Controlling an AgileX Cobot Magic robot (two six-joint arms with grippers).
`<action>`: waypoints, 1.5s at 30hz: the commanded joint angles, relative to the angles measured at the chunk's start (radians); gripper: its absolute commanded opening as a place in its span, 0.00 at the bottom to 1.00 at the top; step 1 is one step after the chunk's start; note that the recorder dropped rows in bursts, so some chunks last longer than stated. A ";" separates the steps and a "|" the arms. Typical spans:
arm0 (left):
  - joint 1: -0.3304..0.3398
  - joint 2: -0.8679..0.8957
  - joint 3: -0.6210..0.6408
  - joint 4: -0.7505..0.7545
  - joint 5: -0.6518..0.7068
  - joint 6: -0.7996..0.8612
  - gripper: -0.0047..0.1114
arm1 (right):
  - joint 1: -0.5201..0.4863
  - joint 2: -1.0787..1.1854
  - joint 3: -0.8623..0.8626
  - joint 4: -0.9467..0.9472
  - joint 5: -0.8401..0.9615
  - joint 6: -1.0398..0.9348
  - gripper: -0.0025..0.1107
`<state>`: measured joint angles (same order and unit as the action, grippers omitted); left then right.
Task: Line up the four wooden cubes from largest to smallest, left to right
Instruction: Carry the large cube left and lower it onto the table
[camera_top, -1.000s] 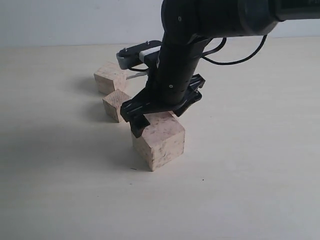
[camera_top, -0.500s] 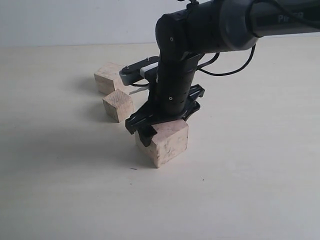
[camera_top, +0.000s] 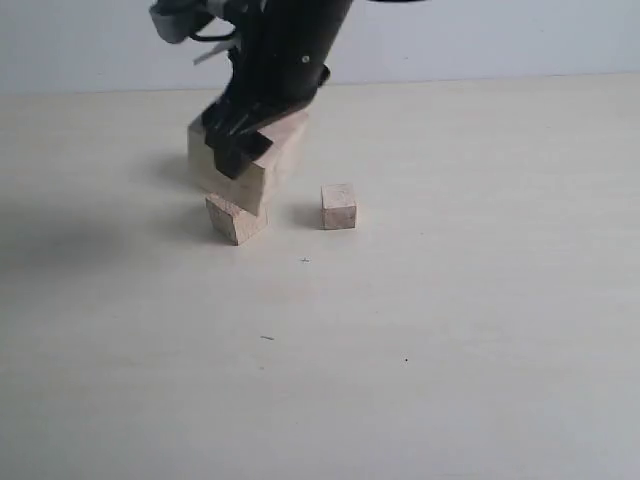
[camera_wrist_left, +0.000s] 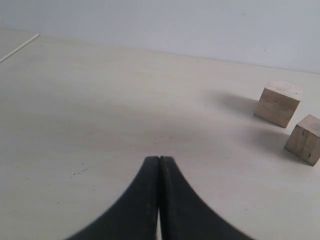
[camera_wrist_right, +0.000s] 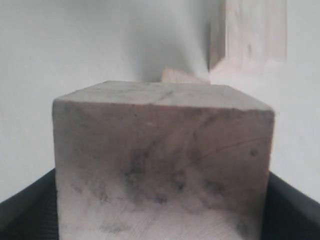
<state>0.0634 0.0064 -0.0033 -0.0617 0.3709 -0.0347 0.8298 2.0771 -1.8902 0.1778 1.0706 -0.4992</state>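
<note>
Holding: your right gripper (camera_top: 255, 140) clamps the largest cube (camera_top: 285, 155) across its sides, lifted clear of the counter (camera_top: 450, 350).
Why: it belongs leftmost, so you carry it that way.
Around: it hangs over, perhaps touching, the third cube (camera_top: 235, 220); the smallest cube (camera_top: 339, 206) stands apart.
Changed: a second ago it sat on the counter, nearer the camera.
Idle: your left gripper (camera_wrist_left: 159, 162), pressed closed.
</note>
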 joint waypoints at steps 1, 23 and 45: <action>-0.005 -0.006 0.003 -0.009 -0.012 0.004 0.04 | -0.003 0.074 -0.130 0.102 0.004 -0.193 0.02; -0.005 -0.006 0.003 -0.009 -0.012 0.004 0.04 | 0.054 0.292 -0.214 0.117 -0.003 -0.598 0.02; -0.005 -0.006 0.003 -0.009 -0.012 0.004 0.04 | 0.054 0.337 -0.214 0.167 -0.022 -0.543 0.02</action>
<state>0.0634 0.0064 -0.0033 -0.0617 0.3709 -0.0347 0.8856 2.4155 -2.0946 0.3301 1.0555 -1.0492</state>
